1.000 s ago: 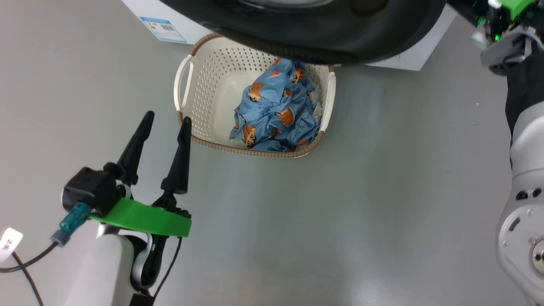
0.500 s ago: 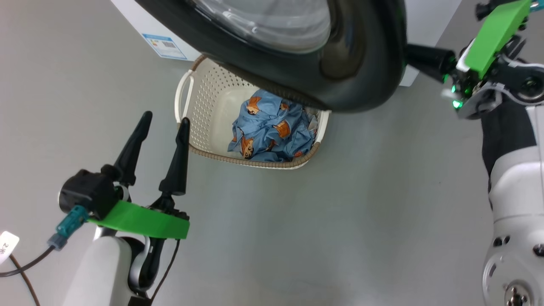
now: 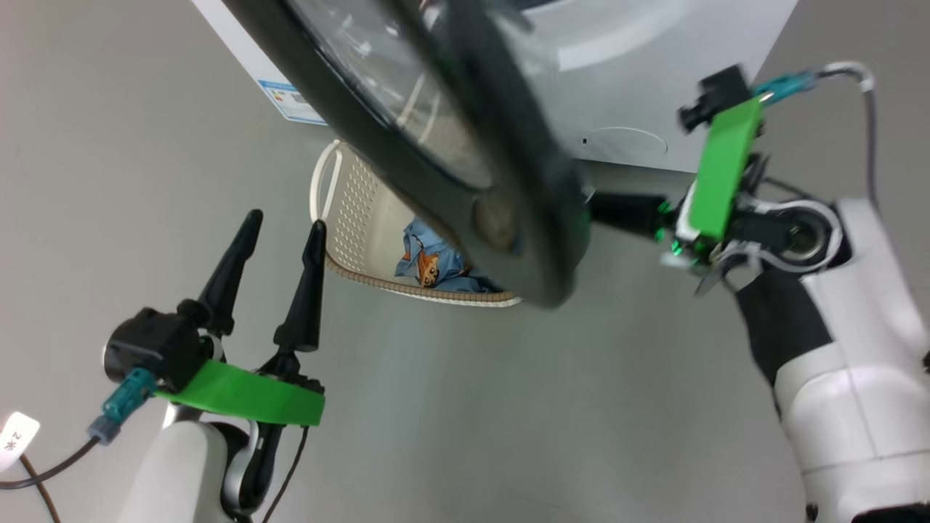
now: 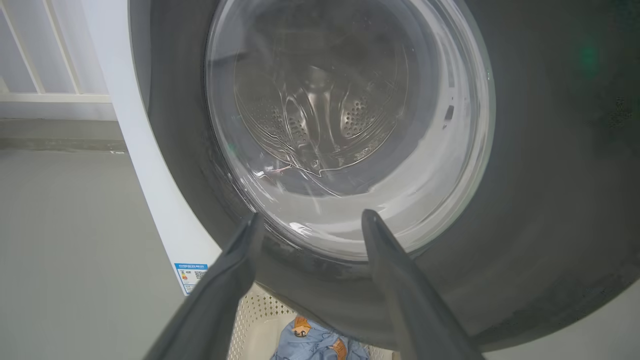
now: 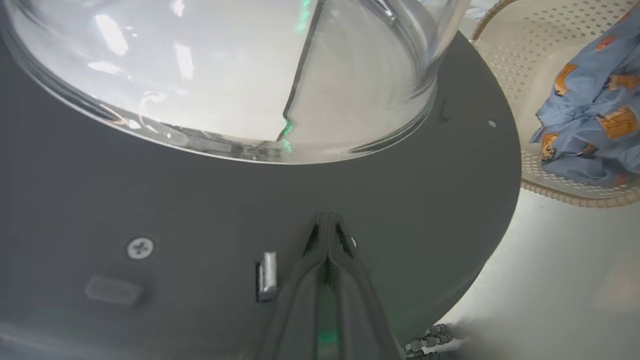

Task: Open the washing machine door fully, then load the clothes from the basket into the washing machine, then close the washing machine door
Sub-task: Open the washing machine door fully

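Washing machine door against closed right fingers, left fingers spread

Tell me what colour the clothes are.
Light blue clothes with orange-brown cartoon animals; best in the right wrist view.

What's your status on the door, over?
Right gripper shut, fingers on inner ring of washing machine door. Left gripper open, idle. Door part-open, overhanging basket and clothes.
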